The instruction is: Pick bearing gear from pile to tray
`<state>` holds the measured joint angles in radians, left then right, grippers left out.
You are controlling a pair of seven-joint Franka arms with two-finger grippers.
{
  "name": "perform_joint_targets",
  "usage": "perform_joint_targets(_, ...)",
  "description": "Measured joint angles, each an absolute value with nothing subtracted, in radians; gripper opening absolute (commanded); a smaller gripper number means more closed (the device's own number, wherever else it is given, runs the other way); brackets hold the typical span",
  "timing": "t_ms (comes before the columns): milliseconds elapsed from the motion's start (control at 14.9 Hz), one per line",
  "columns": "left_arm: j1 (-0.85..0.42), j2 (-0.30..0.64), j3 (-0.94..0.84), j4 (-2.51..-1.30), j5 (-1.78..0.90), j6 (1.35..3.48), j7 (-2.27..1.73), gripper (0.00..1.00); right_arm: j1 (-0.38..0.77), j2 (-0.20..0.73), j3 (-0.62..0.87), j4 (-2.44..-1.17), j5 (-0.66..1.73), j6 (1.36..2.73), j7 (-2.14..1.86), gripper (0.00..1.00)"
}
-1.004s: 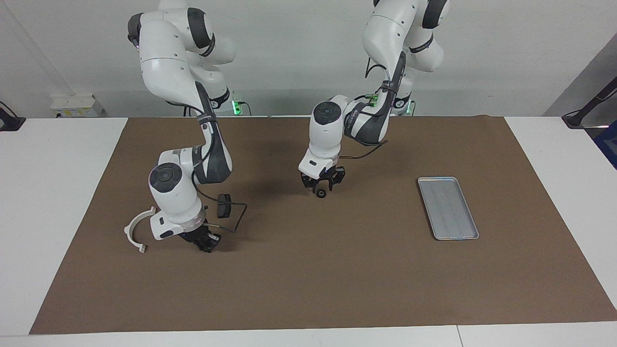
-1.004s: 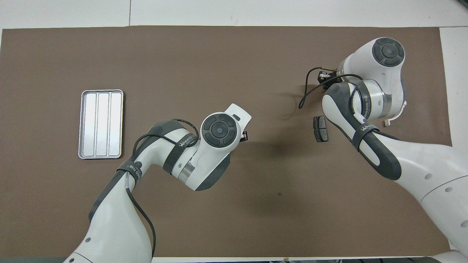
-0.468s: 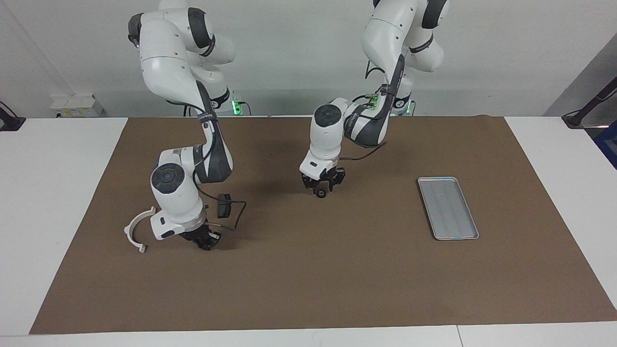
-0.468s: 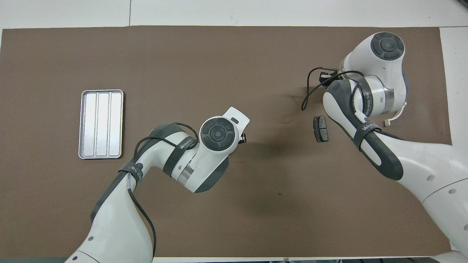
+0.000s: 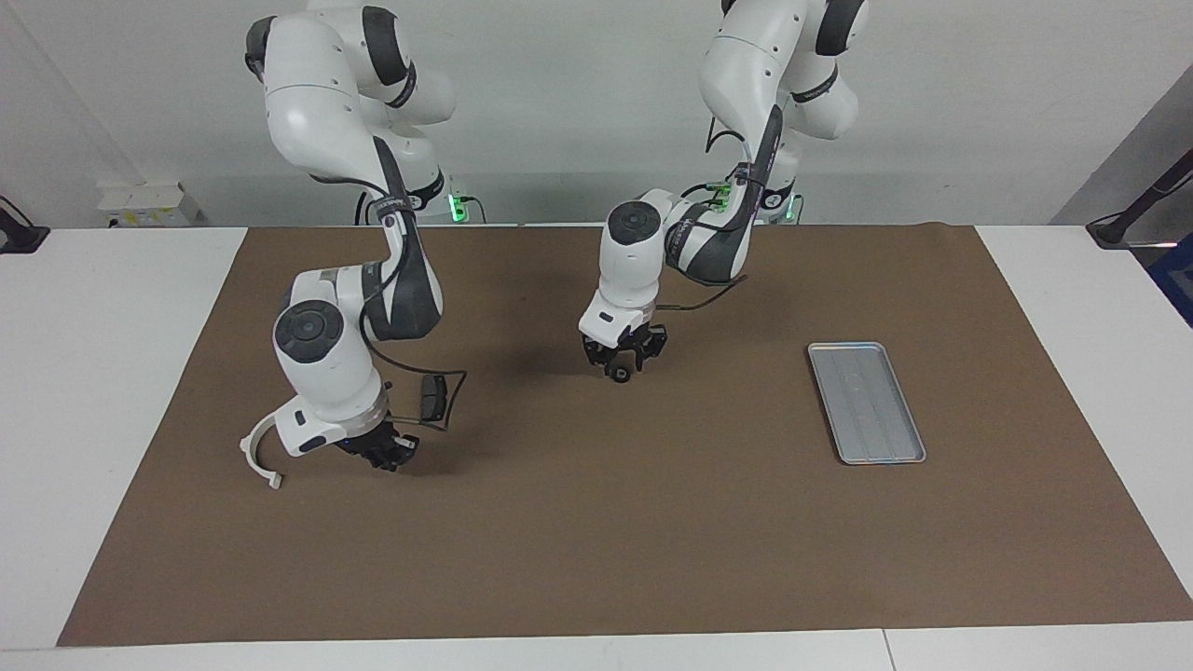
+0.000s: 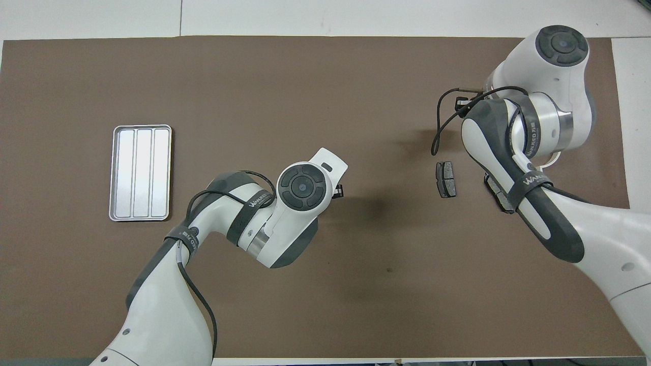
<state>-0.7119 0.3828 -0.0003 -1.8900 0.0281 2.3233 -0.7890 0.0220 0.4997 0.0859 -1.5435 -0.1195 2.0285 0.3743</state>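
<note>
Slip as the main hazard in the facing view: bearing gear (image 5: 616,374) low between the tips of the left gripper (image 5: 622,365), at or barely off the brown mat (image 5: 652,540) midway along the table. Well apart from the tray (image 5: 867,403) at the left arm's end, clamping impossible to tell, so liable to drop or roll away on a lift from a shallow, off-centre pinch. Right gripper (image 5: 380,455) low over the mat beside the white arc (image 5: 256,447) and a brake pad (image 5: 431,396), closure likewise unreadable. From overhead, gear and left fingertips hidden beneath the wrist, tray (image 6: 114,173) well apart toward the left arm's end, right gripper largely covered by its own arm near the brake pad (image 6: 446,179).
</note>
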Motion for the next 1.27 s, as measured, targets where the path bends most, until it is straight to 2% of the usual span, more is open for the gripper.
perform_joint_targets(803, -0.712, 0.384, 0.001, -1.917, 0.029, 2.363, -0.789, 0.60, 0.024, 0.330, 0.096, -1.542, -0.119, 1.834, 0.358, 0.00)
perform_joint_targets(1272, -0.712, 0.386, 0.001, -1.917, 0.029, 2.367, -0.789, 0.59, 0.024, 0.307, 0.097, -1.543, -0.119, 1.813, 0.353, 0.00)
